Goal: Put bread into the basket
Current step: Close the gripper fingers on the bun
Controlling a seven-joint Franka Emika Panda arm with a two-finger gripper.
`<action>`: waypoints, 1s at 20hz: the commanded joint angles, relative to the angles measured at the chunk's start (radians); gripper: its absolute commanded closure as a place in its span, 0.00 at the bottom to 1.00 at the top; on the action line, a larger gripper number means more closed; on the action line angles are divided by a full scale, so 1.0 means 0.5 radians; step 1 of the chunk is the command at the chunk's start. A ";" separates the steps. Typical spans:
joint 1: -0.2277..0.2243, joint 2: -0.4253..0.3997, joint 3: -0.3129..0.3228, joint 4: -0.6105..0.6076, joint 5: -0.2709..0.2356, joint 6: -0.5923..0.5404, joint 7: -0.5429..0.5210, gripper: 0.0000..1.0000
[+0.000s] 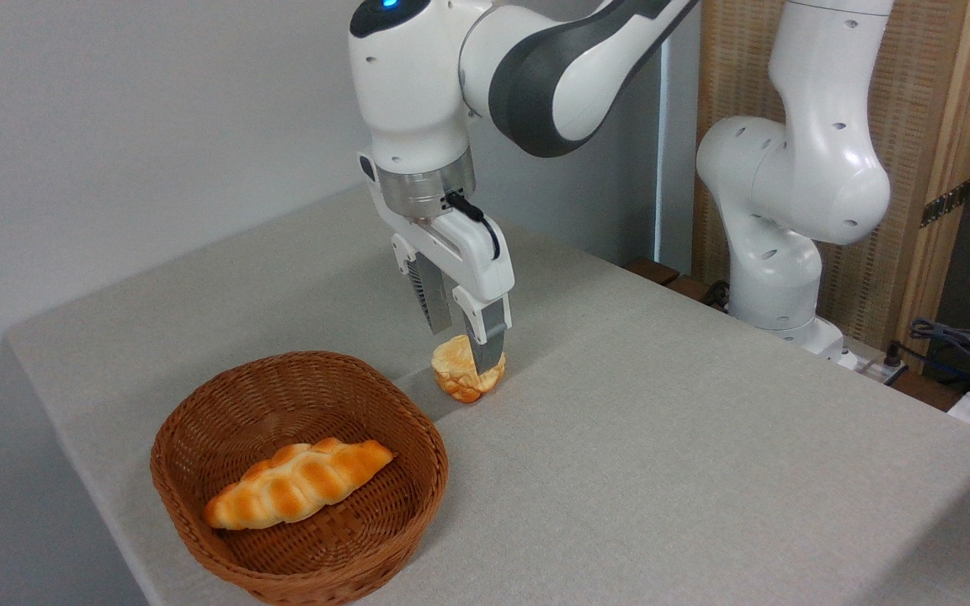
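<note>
Tool [461, 337] straddles bread [461, 374] on grey-clothed table [662, 438].

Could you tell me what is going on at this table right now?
The robot arm has lowered its gripper over a small round bun on the table, with the jaws on either side of it. They do not press on it yet. The bun sits just behind and right of the wicker basket, apart from it. A long braided loaf already lies in the basket; the bun is not yet in.
</note>
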 commanded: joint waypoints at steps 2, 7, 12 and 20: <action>-0.018 0.035 -0.011 -0.019 -0.033 0.059 0.011 0.00; -0.018 0.044 -0.014 -0.028 -0.021 0.059 0.017 0.00; -0.018 0.047 -0.038 -0.062 -0.009 0.062 0.023 0.06; -0.021 0.047 -0.078 -0.144 0.013 0.194 0.023 0.26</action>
